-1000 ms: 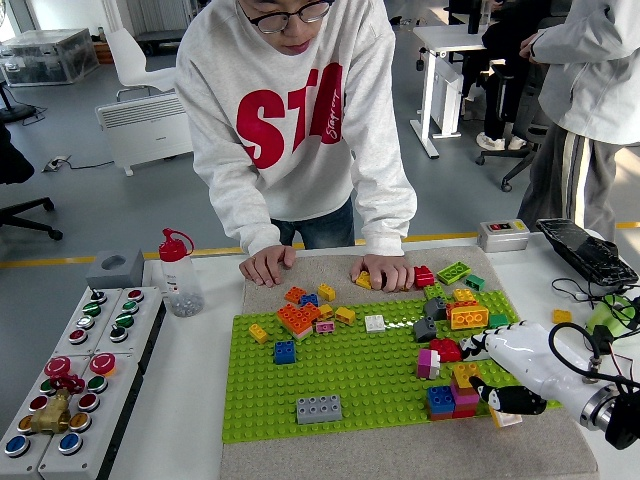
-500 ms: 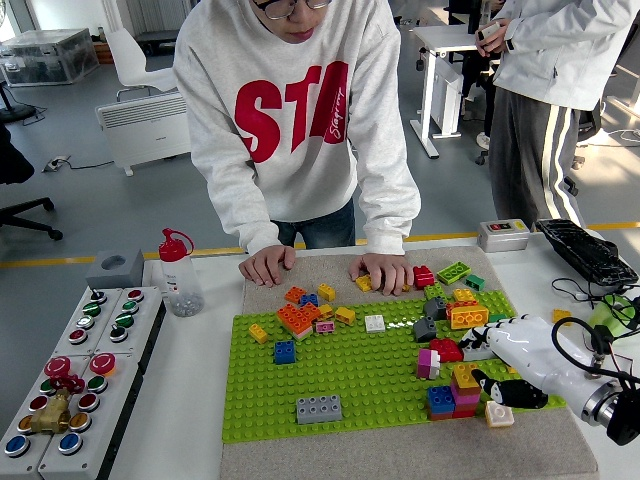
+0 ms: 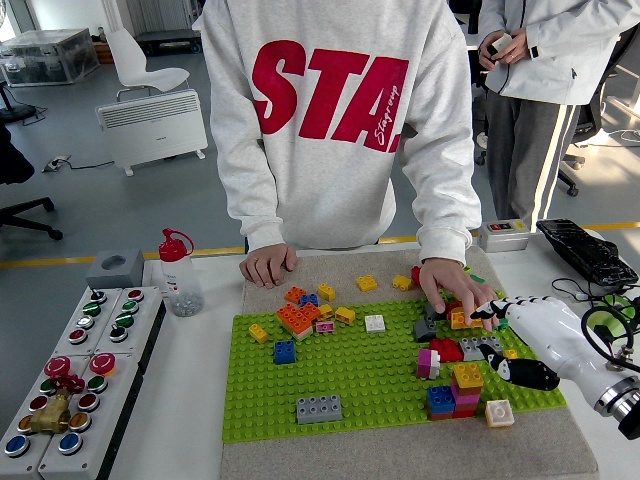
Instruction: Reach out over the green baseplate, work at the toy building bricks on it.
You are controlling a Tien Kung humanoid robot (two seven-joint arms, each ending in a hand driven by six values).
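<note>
The green baseplate (image 3: 350,375) lies on a beige mat with loose bricks spread over it. My right hand (image 3: 508,345), white with black fingertips, hovers open over the plate's right edge and holds nothing. Under it lies a grey brick (image 3: 478,347), and a stack of yellow, pink and blue bricks (image 3: 456,390) stands just left of its thumb. A person's hand (image 3: 450,288) reaches onto the plate and touches the orange brick (image 3: 464,320), right by my fingertips (image 3: 489,312). Their other hand (image 3: 267,265) rests on the mat's far edge. My left hand is out of view.
A long grey brick (image 3: 318,408), a blue brick (image 3: 285,352) and an orange cluster (image 3: 297,318) stand on the plate's left half. A tan brick (image 3: 498,412) lies off the plate. A red-capped bottle (image 3: 180,272) and a button box (image 3: 75,370) are at the left, cables at the right.
The person straightened up and moved one hand from the mat's far edge rightward onto the plate's bricks. My right hand rose a little.
</note>
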